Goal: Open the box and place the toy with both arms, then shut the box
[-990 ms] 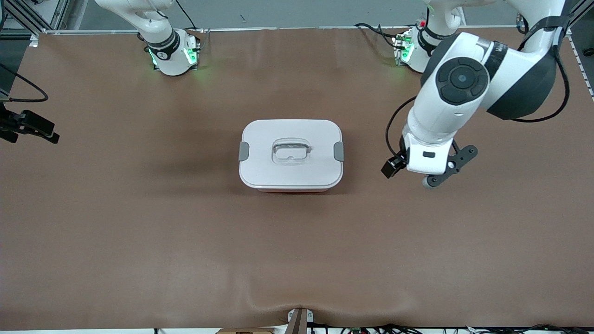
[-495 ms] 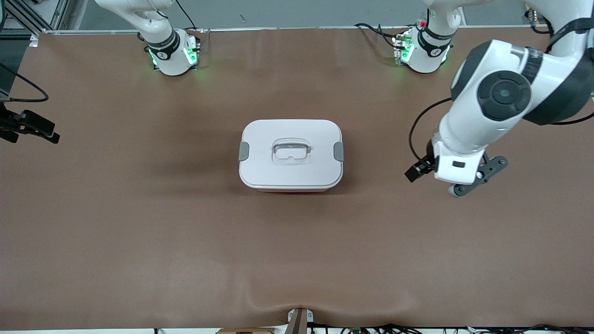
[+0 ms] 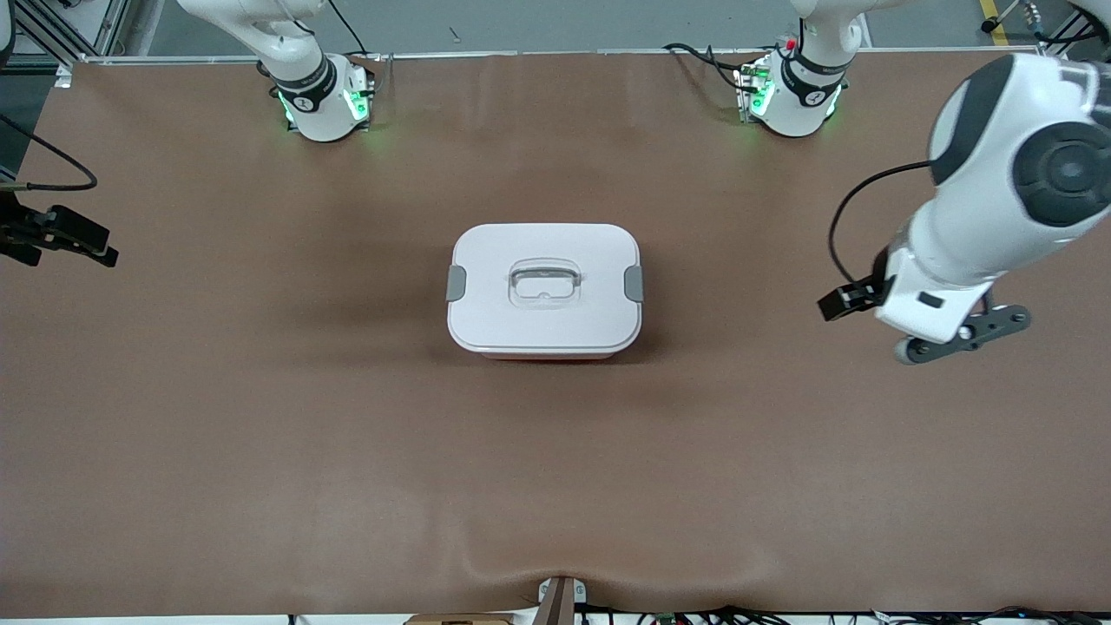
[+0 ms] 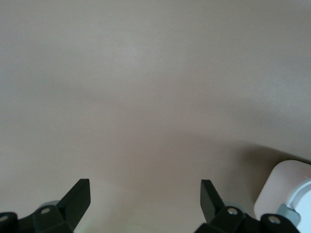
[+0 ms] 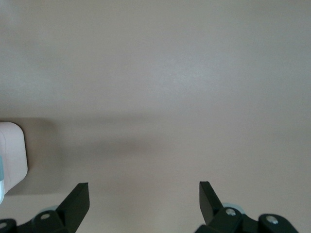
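The box (image 3: 544, 291) stands in the middle of the table with its white lid on, a grey clip at each short end and a clear handle (image 3: 543, 284) on top. The toy is out of view. My left gripper (image 4: 145, 188) is open and empty over bare table, off the box's end toward the left arm's end of the table; a corner of the box (image 4: 286, 191) shows in its wrist view. My right gripper (image 5: 144, 190) is open and empty over bare table toward the right arm's end, with the box's corner (image 5: 12, 153) at the edge of its view.
The brown table mat (image 3: 260, 434) spreads all round the box. The left arm's wrist (image 3: 946, 286) hangs over the table's end. Both green-lit bases (image 3: 325, 104) stand along the edge farthest from the front camera. A black cable (image 3: 52, 169) loops beside the right hand.
The left arm has swung away from the box toward its own end of the table, its gripper staying open. The right hand has barely shifted. The box has not moved.
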`<action>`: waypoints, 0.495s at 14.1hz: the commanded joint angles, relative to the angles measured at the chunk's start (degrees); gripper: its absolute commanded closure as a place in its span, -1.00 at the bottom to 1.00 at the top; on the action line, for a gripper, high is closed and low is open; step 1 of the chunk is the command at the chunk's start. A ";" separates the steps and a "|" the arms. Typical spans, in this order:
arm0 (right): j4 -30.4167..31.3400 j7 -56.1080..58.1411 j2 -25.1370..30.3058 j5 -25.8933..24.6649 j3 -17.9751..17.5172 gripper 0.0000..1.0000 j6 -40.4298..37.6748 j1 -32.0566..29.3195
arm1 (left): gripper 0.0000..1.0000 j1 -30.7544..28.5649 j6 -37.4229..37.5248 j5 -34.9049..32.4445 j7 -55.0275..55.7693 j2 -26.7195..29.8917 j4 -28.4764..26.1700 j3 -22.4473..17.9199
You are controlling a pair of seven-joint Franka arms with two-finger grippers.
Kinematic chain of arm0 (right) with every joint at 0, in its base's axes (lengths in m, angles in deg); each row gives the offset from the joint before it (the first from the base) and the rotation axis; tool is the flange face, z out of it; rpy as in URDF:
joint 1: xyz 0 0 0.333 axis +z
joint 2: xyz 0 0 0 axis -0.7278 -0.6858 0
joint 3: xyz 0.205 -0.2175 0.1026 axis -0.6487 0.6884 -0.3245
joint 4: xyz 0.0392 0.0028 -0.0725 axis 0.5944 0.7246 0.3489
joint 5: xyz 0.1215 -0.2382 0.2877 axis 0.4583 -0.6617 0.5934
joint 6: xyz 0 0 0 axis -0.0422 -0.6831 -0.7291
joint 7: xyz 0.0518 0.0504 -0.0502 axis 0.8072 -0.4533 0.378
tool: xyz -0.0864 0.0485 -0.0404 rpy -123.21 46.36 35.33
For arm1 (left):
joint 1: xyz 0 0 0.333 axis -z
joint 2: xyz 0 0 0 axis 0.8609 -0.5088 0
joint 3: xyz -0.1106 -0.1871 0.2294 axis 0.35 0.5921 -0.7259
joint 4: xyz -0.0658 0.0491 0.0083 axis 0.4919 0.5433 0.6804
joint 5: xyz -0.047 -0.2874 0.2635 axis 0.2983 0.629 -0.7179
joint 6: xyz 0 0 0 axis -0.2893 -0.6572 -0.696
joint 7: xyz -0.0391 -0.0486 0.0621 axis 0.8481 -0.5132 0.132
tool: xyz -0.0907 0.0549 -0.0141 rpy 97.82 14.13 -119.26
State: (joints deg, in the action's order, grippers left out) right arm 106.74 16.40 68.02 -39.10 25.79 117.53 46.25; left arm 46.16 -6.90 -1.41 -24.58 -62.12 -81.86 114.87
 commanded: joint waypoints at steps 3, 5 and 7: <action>1.05 -1.01 0.85 -0.50 -0.19 -1.00 -0.41 0.28 | -1.00 -0.72 2.78 0.55 -2.56 2.75 0.14 0.07; 1.67 -1.01 1.20 -0.41 -0.11 -1.00 -1.29 0.19 | -1.00 -0.80 3.22 0.63 -2.74 3.01 0.23 0.07; 1.76 -1.01 1.46 -0.50 -0.11 -1.00 -1.73 0.19 | -1.00 -0.89 3.22 0.81 -3.09 3.72 0.14 0.16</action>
State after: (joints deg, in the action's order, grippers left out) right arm 107.32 16.32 68.02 -39.10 25.80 116.09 46.27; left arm 45.65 -4.72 -1.40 -26.19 -59.98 -81.52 114.93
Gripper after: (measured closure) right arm 0.000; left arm 0.000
